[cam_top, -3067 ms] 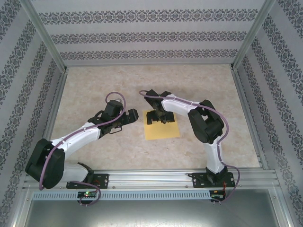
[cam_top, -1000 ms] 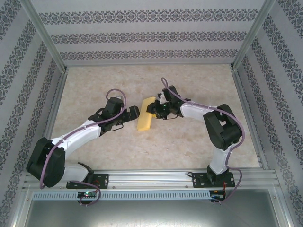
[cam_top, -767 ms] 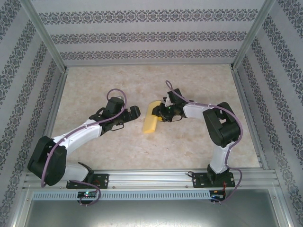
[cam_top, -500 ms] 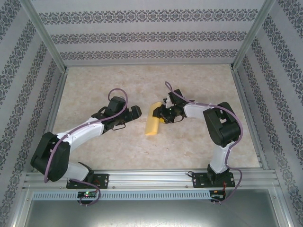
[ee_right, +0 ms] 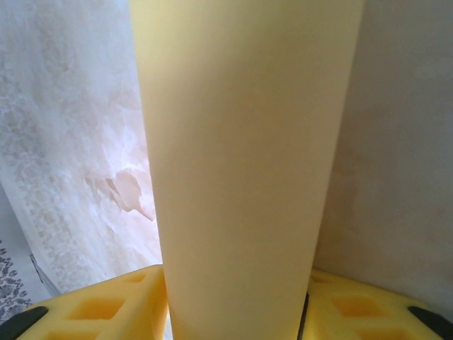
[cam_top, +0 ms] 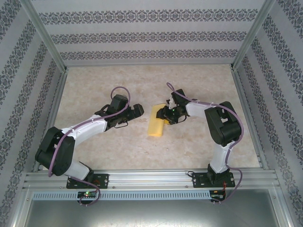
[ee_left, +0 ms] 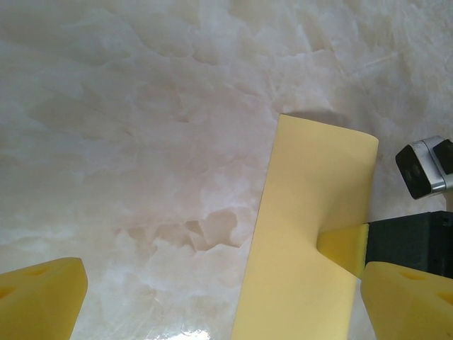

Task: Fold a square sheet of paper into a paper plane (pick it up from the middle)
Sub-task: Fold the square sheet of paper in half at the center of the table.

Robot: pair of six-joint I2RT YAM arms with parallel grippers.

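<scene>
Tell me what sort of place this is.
Probably a robot test cell rather than a home: an aluminium frame boxes in a marble-look tabletop, wallpaper-patterned panels stand as walls, and two robot arms are bolted to a rail at the near edge.

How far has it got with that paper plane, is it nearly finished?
Early days. Done: the square sheet of paper is bent over into a narrow rounded half, not sharply creased. In hand: the right tool has it between its fingers; the left tool is open beside it. Left: pressing the centre crease, then the nose and wing folds; no pointed shape yet.
</scene>
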